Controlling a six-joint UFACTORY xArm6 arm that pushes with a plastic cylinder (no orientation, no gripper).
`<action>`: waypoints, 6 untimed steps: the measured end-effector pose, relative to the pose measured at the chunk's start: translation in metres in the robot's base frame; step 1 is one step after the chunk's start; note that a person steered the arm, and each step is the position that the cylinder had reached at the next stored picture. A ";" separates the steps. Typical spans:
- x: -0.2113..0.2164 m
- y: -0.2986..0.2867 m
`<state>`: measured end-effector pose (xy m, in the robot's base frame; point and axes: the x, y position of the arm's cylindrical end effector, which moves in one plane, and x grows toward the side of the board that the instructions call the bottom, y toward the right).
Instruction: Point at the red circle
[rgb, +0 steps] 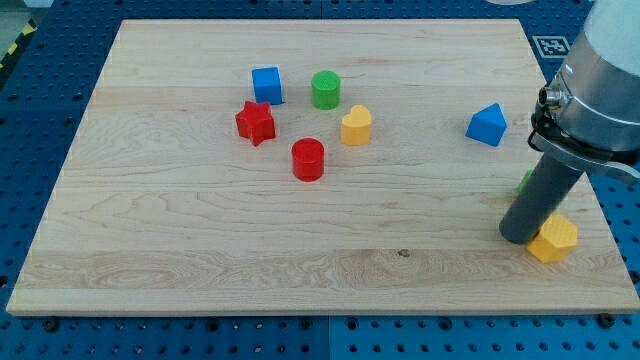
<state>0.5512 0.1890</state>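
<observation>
Seven small coloured blocks show clearly on the pale wooden board: two red, two blue, two yellow and one green, plus a sliver of another green piece mostly hidden behind the rod, its shape impossible to tell. There is no pincer on this arm, so nothing opens, closes or grips; it ends in a straight dark rod, and my tip rests on the board near the view's right edge. The yellow hexagonal block lies just beside my tip on the view's right, apparently touching the rod. The blue triangular block sits above my tip, apart from it. The red circle, a short red cylinder, lies well apart to the view's left of my tip. Around it cluster the red star block, the blue cube, the green cylinder and the yellow heart-like block.
</observation>
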 end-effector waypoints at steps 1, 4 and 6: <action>-0.005 -0.033; -0.020 -0.203; -0.088 -0.263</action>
